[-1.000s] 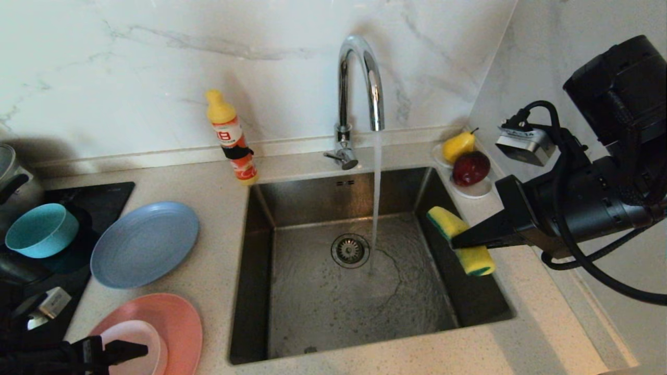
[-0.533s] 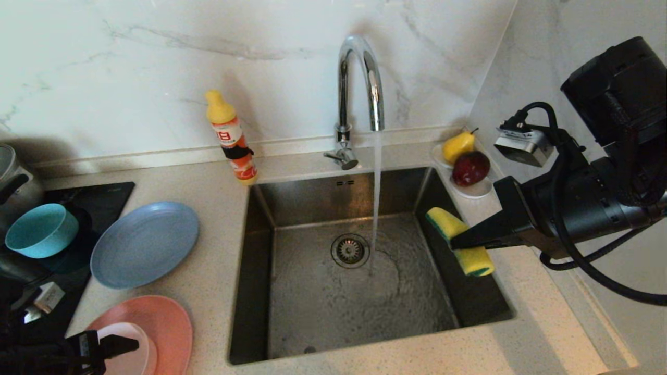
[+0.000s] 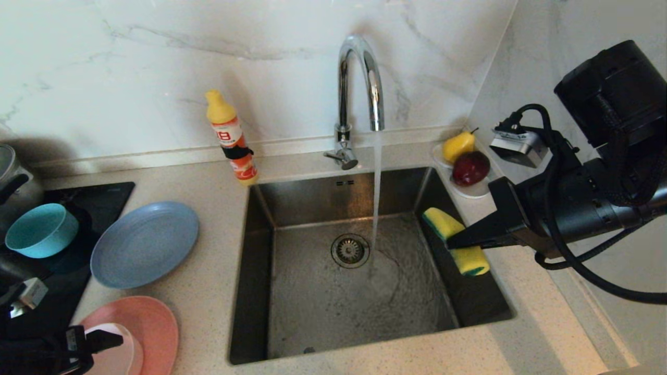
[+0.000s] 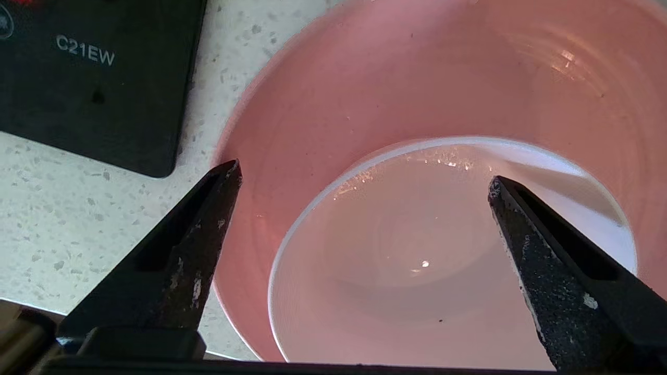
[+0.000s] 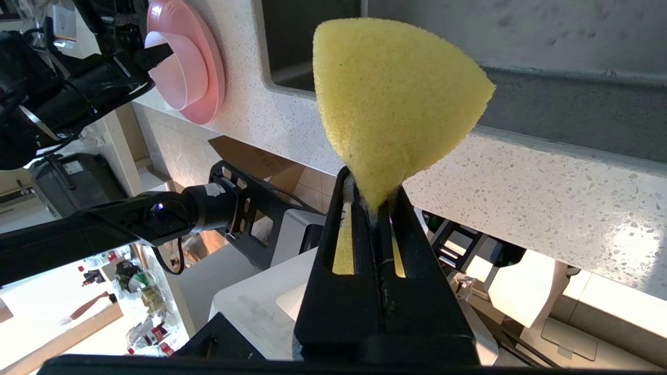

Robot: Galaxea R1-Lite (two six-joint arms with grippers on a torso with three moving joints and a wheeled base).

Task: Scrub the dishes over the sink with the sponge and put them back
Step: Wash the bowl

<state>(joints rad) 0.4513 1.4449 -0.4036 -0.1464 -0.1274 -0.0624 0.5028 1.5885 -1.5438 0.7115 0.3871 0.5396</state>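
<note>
My right gripper [image 3: 452, 242] is shut on the yellow sponge [image 3: 454, 238], which it holds bent over the right side of the steel sink [image 3: 312, 317]. In the right wrist view the sponge [image 5: 396, 94] fans out from the pinched fingertips of the right gripper [image 5: 372, 179]. At the near left my left gripper [image 3: 112, 339] stands open over the small pale pink dish [image 4: 417, 260], which lies in the salmon-pink plate [image 4: 338, 94]. Its fingers [image 4: 208, 219] are spread wide and grip nothing. The grey-blue plate [image 3: 145, 244] and the teal bowl [image 3: 41, 230] sit further back on the left.
Water runs from the chrome tap [image 3: 359, 78] into the basin near the drain [image 3: 350, 250]. A yellow-capped bottle [image 3: 232, 138] stands behind the sink's left corner. A white dish [image 3: 471, 194] with a pear and an apple sits at the back right. A black cooktop [image 3: 99, 200] and a pot [image 3: 10, 177] are at the far left.
My left gripper has drawn back toward the near left corner, and the pink plate with the small dish has shifted the same way. The right gripper with the sponge has barely moved.
</note>
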